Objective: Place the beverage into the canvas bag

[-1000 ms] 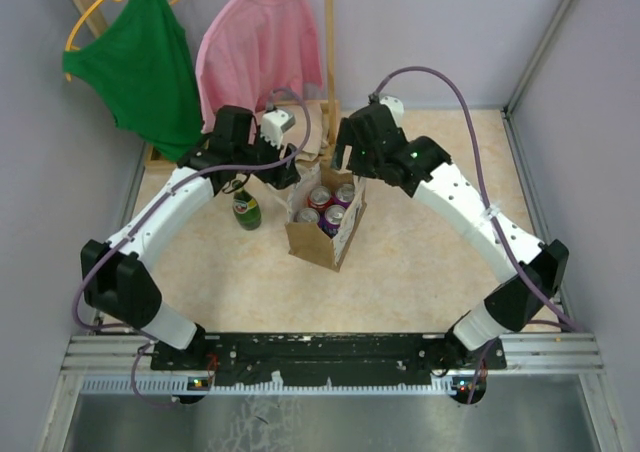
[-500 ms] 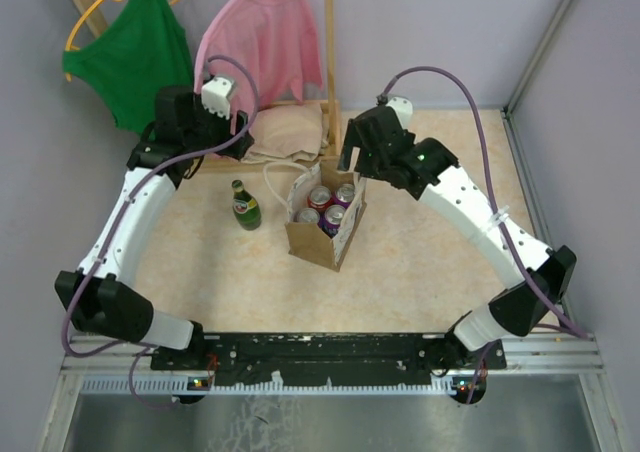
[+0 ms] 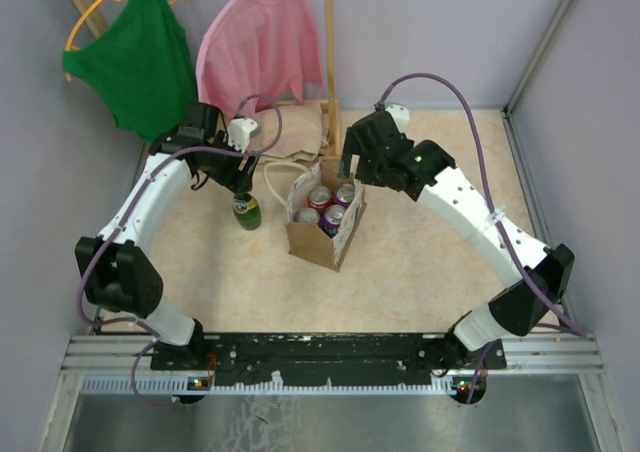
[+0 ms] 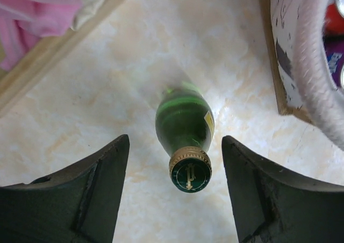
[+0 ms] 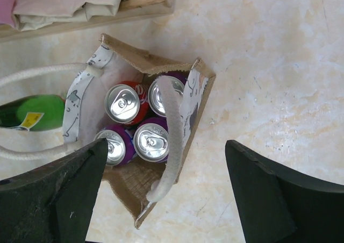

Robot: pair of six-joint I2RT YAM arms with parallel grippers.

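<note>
Bottle [image 3: 246, 211] of green glass, gold band at its neck and green cap [image 4: 190, 174] on top, stands upright on the marbled beige tabletop [image 3: 420, 262], just beside the canvas bag [image 3: 312, 242] at the bag's 9 o'clock and outside it. The bag stands open and holds four cans, one red [image 5: 122, 103] and the others purple or silver-topped [image 5: 151, 141], with a pale rope handle [image 5: 169, 135] draped across them and its other loop flopped out toward the bottle. The left hand [image 4: 175, 141] hangs directly over the bottle with its fingers spread wide; in the wrist view the cap sits between them, touching neither. The right hand [image 5: 166, 146] hovers over the bag's 1 o'clock edge, also spread wide and holding nothing. At the bag's 12 o'clock a folded beige cloth pile [image 3: 295, 132] lies on a wooden frame [image 5: 80, 18]; a pink top [image 3: 260, 52] and a green top [image 3: 140, 62] hang at 11 and 10 o'clock.
</note>
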